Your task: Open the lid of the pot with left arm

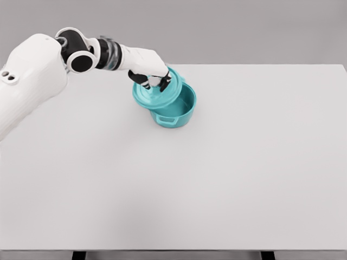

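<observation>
A teal pot stands on the white table, at the back and left of the middle. Its teal lid is tilted and shifted to the left, so the right part of the pot's inside shows. My left hand is over the lid, dark fingers curled down onto its top around the knob, which the hand hides. The left arm reaches in from the upper left. The right arm does not show.
The pot has a small side handle facing the front. The table's back edge runs just behind the pot; the front edge lies along the bottom of the view.
</observation>
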